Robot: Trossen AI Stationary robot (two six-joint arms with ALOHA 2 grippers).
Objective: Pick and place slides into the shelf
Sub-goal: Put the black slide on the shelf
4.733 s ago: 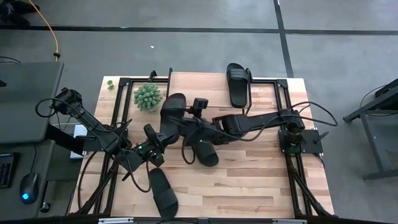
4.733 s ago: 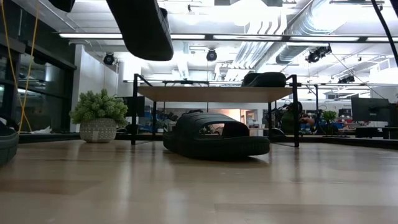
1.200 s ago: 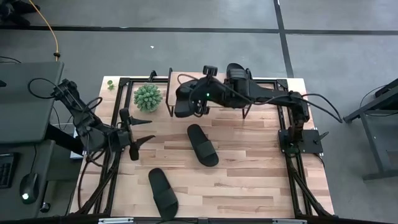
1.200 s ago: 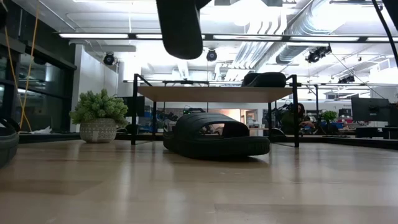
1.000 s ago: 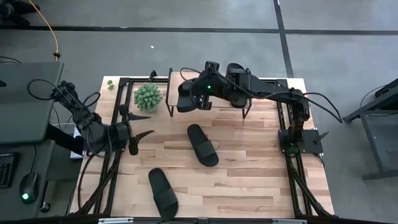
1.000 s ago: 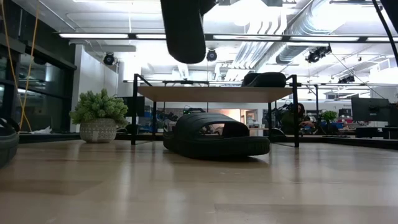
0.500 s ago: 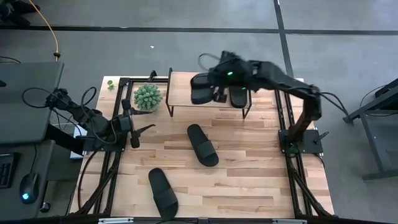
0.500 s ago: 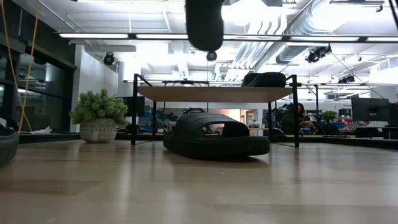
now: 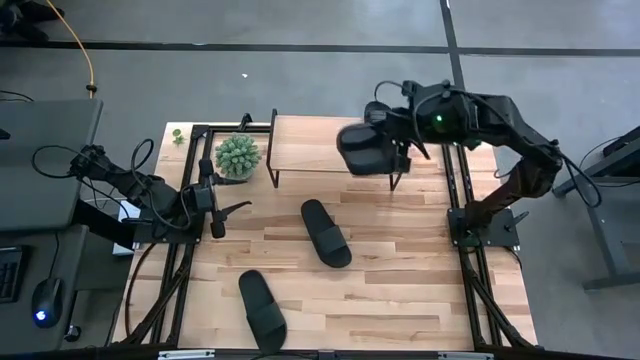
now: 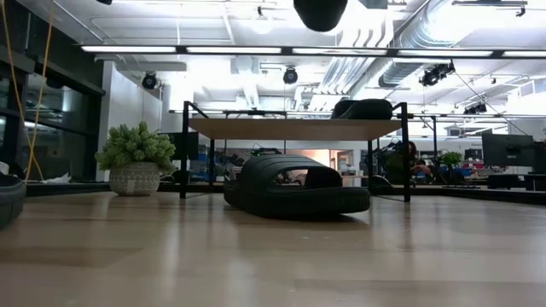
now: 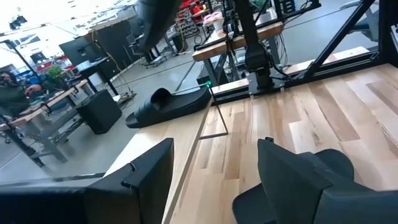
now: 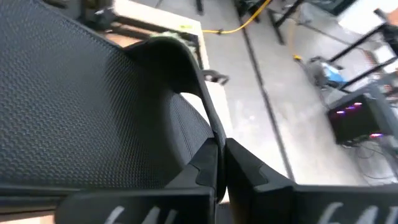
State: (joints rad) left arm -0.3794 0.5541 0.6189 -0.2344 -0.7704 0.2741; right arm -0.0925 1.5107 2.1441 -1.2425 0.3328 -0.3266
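High view is showing you the right gripper (image 9: 395,135) hanging above the right end of the shelf (image 9: 300,150), its fingers pinched together on the edge of a black slide (image 9: 362,148); in the right wrist view that slide's textured sole (image 12: 81,118) is filling the picture, with the two fingers (image 12: 208,168) pressing on its rim. You are seeing a second slide (image 10: 364,108) lying on top of the shelf at its right end, partly hidden from above by the carried one. A third slide (image 9: 326,232) is lying on the table (image 9: 420,280) in front of the shelf, and a fourth (image 9: 262,309) is lying nearer the front edge, to the left. Your left gripper (image 9: 222,208) is waiting with its fingers apart and holding nothing, at the table's left side below the potted plant (image 9: 238,155).
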